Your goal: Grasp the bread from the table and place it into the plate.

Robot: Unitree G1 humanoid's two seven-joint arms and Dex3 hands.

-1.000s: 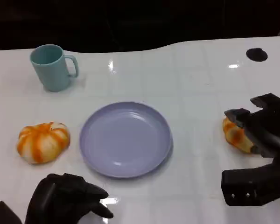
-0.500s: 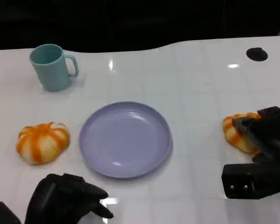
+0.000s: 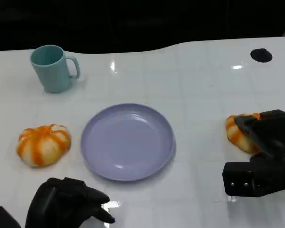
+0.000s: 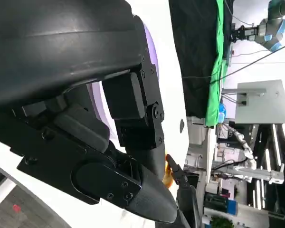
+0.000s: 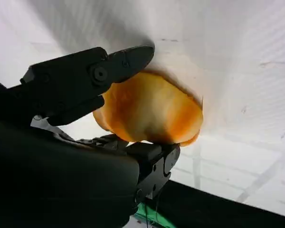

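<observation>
— Where is the bread (image 3: 238, 134) to be found?

— It is seen on the white table (image 3: 199, 80) at the right side, well apart from the plate (image 3: 127, 141). It is partly covered by the right hand (image 3: 268, 142), whose black fingers (image 5: 109, 71) are set over its top while others are placed under its near edge. In the right wrist view the bread (image 5: 149, 109) is shown between those spread fingers, but it is not yet grasped, and it is still resting on the table.

— And the plate?

— The lavender plate is placed at the middle of the table, with nothing lying in it.

— How is the left hand (image 3: 69, 202) held?

— It is kept low at the near left edge, its fingers curled in and nothing held in them. It is seen close up in the left wrist view (image 4: 85, 142), with the plate's rim (image 4: 149, 42) behind it.

— What else is laid out?

— A second orange-striped bun (image 3: 42, 144) is seen left of the plate, apart from it. A teal mug (image 3: 53, 68) is stood upright at the far left, its handle turned to the right. A small black round spot (image 3: 261, 55) is seen at the far right of the table.

— Is any writing or label to be read?

— None can be made out on the mug, the plate or the hands.
</observation>
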